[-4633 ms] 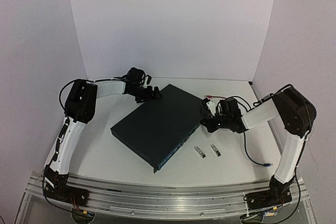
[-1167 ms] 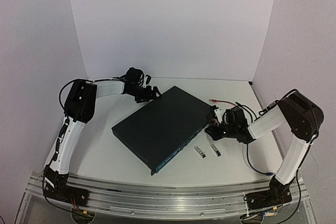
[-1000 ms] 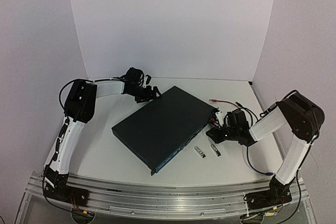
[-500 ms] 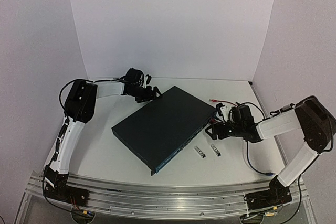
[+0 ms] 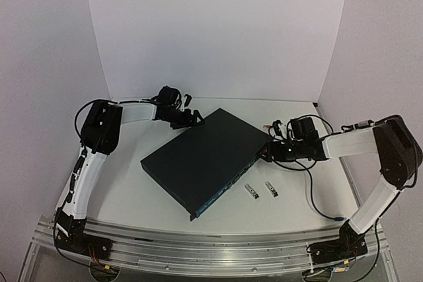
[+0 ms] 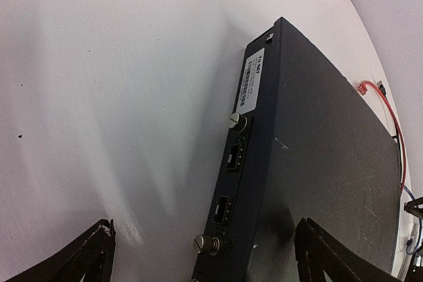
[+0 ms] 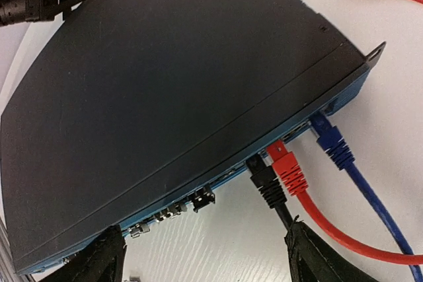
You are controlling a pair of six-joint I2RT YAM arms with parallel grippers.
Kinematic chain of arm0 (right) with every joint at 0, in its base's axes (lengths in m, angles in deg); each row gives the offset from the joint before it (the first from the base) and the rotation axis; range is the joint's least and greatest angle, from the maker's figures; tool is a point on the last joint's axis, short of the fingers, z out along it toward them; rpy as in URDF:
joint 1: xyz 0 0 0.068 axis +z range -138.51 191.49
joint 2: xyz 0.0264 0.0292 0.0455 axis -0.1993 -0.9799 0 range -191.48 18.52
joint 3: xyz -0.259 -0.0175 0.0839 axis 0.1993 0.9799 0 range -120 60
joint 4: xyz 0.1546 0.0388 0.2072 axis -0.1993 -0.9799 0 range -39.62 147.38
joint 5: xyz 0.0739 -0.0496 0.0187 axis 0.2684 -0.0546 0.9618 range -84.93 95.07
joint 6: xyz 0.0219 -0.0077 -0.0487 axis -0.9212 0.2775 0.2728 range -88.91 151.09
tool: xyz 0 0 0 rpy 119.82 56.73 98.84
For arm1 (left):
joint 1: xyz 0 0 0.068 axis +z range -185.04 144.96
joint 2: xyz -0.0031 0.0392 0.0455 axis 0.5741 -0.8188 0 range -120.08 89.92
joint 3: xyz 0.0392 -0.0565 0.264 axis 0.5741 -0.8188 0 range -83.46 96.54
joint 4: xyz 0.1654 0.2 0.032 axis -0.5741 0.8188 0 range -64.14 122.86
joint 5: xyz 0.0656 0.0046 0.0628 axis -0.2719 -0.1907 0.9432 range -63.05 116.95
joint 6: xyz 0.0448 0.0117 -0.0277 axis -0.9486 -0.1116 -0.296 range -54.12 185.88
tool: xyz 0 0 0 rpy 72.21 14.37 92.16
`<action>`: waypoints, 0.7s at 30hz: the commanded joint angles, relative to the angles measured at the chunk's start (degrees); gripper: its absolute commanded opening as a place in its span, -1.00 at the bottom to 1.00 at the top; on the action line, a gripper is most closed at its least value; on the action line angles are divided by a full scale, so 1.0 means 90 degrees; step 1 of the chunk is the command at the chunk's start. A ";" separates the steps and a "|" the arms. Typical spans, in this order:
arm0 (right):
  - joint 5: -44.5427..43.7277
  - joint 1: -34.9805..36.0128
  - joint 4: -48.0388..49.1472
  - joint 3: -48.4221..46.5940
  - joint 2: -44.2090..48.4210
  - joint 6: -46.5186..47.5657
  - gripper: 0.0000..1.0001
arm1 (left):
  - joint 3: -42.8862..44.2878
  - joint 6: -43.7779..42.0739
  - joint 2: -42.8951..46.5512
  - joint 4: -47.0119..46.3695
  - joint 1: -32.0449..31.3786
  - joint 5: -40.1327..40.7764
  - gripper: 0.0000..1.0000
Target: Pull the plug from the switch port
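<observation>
switch (image 7: 165,77) ports | black plug (image 7: 266,179), red plug (image 7: 287,166), blue plug (image 7: 330,140) | apparently seated

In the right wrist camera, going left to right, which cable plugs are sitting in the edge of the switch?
Black plug → red plug → blue plug, all in the switch.

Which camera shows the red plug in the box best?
Right wrist view: the red plug sits in the switch between the black plug and blue plug. Top view: too small to tell. Left wrist: port side hidden.
</observation>
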 commanded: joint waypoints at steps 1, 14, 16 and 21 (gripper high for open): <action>0.0573 -0.0012 -0.0330 -0.0203 -0.0286 0.0903 0.54 | -0.0166 -0.0117 -0.0130 0.0638 -0.0019 -0.0082 0.89; 0.0637 -0.0015 -0.0329 -0.0685 -0.0870 0.1361 0.01 | -0.0176 -0.0148 -0.0151 0.0635 -0.0024 -0.0068 0.89; 0.0569 -0.0010 -0.0331 -0.0761 -0.0967 0.1527 -0.06 | -0.0138 -0.0155 -0.0176 0.0657 -0.0019 -0.0069 0.89; 0.0559 -0.0003 -0.0340 -0.0893 -0.1123 0.1952 -0.16 | -0.0131 -0.0148 -0.0179 0.0668 -0.0020 -0.0048 0.89</action>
